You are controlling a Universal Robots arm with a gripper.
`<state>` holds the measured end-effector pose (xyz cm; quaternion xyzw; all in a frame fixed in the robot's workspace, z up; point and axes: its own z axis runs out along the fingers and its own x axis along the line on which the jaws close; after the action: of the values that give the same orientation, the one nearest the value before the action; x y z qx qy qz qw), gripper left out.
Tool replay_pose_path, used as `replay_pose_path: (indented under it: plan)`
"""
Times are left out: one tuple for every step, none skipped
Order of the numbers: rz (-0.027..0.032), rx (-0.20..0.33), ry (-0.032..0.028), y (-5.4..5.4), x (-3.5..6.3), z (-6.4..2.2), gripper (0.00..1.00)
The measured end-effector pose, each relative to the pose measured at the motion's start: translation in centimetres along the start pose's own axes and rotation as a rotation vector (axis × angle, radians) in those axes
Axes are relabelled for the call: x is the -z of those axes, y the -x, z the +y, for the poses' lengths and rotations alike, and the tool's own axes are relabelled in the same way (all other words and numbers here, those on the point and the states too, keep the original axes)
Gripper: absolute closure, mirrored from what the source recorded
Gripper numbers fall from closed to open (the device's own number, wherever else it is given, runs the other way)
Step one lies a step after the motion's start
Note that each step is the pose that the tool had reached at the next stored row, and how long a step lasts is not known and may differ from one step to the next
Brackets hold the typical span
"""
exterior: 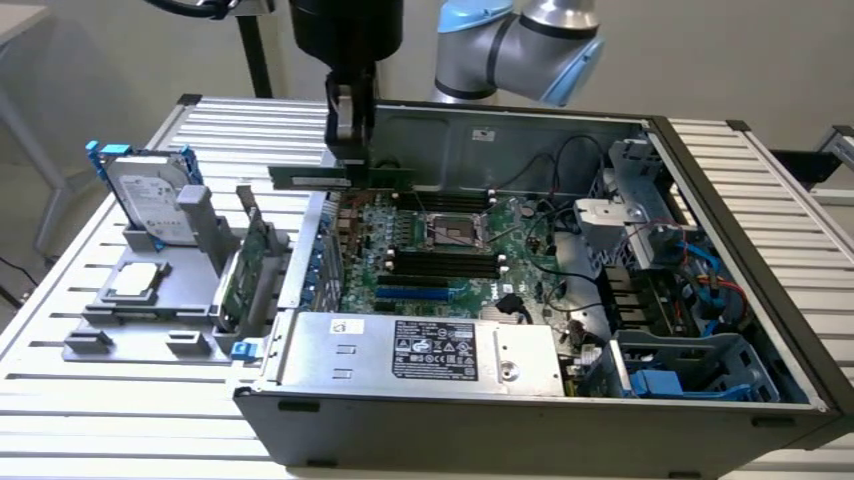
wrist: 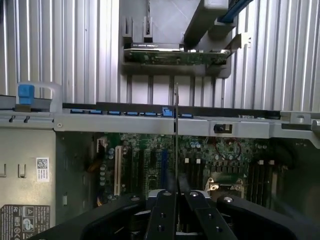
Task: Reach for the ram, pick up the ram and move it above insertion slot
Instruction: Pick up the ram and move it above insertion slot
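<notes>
Below me lies the open computer case (exterior: 747,420), its motherboard (exterior: 441,255) crossed by black memory slots (exterior: 441,265), with loose cables (exterior: 567,215) and the power supply (exterior: 427,350) nearby. Outside the case, toward the exterior view's left, a rack (exterior: 194,300) holds a hard drive (exterior: 144,195) and a larger green card (exterior: 247,270). My gripper (exterior: 350,155) is clamped narrowly on the ram (exterior: 334,178), a thin green stick held level above the motherboard's rear edge.

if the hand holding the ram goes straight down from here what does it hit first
Most likely the motherboard inside the open computer case: the hand, shut on the ram, points down over the board's far edge. Depth is unclear, so the exact spot is uncertain.
</notes>
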<state>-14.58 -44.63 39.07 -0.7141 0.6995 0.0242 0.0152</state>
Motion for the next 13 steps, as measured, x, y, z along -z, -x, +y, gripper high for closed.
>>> replay_pose_path:
  plan:
    - [-0.0004, 0.000, 0.0001, 0.1, 0.00, -0.38, 0.88]
    - [-0.0008, 0.000, 0.0000, 0.2, -0.01, -0.77, 0.88]
    - [-0.0008, 0.000, 0.0000, 0.2, 0.00, -1.16, 0.88]
    - [-0.0009, 0.000, 0.0001, 0.3, 0.00, -1.55, 0.88]
    - [-0.0010, 0.000, 0.0000, 0.4, -0.01, -1.95, 0.88]
    - [-0.0010, 0.000, 0.0001, 0.5, -0.01, -2.37, 0.88]
    - [-0.0010, 0.000, 0.0001, 0.7, -0.02, -2.77, 0.88]
    - [-0.0010, 0.000, 0.0000, 0.8, -0.03, -3.17, 0.88]
    - [-0.0010, 0.000, 0.0000, 0.9, -0.05, -3.60, 0.88]
    - [-0.0010, 0.000, 0.0001, 1.0, -0.07, -3.98, 0.88]
    - [-0.0010, 0.000, 0.0001, 1.2, -0.11, -4.37, 0.88]
    - [-0.0010, 0.000, 0.0001, 1.4, -0.16, -4.74, 0.88]
    - [-0.0011, 0.000, 0.0000, 1.5, -0.22, -5.10, 0.88]
